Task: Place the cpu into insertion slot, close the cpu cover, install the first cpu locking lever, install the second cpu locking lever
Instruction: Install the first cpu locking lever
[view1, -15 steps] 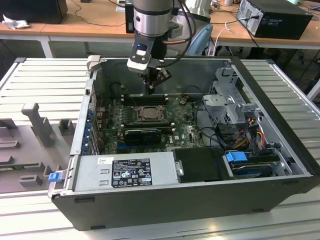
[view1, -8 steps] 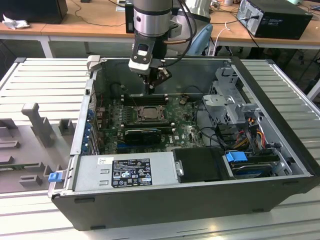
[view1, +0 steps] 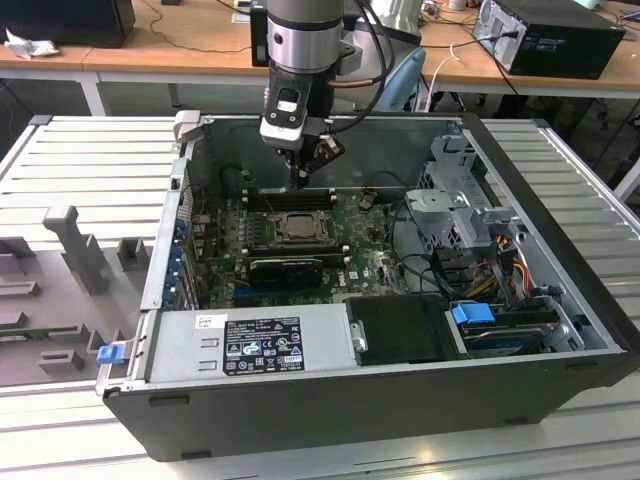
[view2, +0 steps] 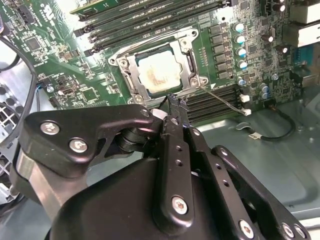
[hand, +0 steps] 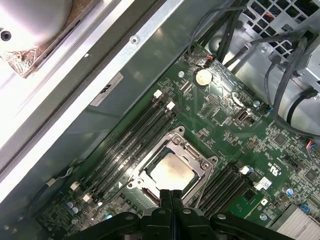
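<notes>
The cpu (view2: 159, 72) lies flat in the insertion slot (view1: 276, 228) on the green motherboard, its pale metal top stained brown. The cpu cover (view2: 129, 67) is down around it as a silver frame, also seen in the first wrist view as the cpu cover (hand: 192, 152) around the cpu (hand: 172, 172). A thin wire locking lever (view2: 222, 99) sticks out sideways from one corner of the socket. My gripper (view2: 176, 104) is shut with nothing in it. Its tips hover just above the socket's edge, near that lever's root. In the exterior view the gripper (view1: 300, 182) hangs over the back of the socket.
Black memory slots (hand: 135, 137) flank the socket on both sides. The computer case wall (hand: 100, 85) rises close behind them. Cables (view1: 425, 265) and a drive cage (view1: 455, 205) stand at the exterior view's right, and a power supply (view1: 250, 345) lies in front.
</notes>
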